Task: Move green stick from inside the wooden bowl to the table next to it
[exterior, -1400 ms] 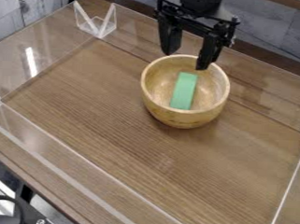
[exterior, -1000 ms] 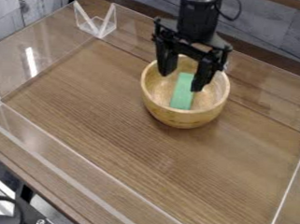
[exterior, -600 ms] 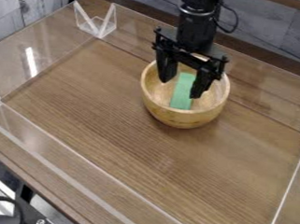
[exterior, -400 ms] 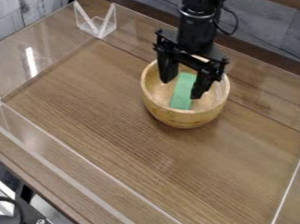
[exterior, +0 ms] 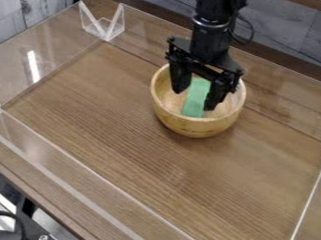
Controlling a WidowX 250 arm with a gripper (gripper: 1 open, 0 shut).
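So, quick rundown of the scene, biggest thing first:

table (exterior: 135,161): brown wood grain with clear acrylic walls round the edges. Lots of bare surface in front of and to the left of the bowl, so there's room to set the stick down.

wooden bowl (exterior: 171,112): round, light tan, thick rim, sitting toward the back of the table.

gripper (exterior: 201,90): black, pointing straight down into the bowl. The fingers (exterior: 177,75) are spread wide apart, one on each side of the stick, and I'd say they're not clamped on anything yet.

green stick (exterior: 196,102): inside the bowl, between the fingers. Its long axis runs from the near bottom of the bowl up and away toward the back wall, leaning a bit to the right. Upper end is hidden behind the gripper.

step in hand: looks like the reach-in, lined up just before the grasp.

next move: my guess is close the fingers across the stick's narrow width, then lift straight up clear of the rim before going sideways.
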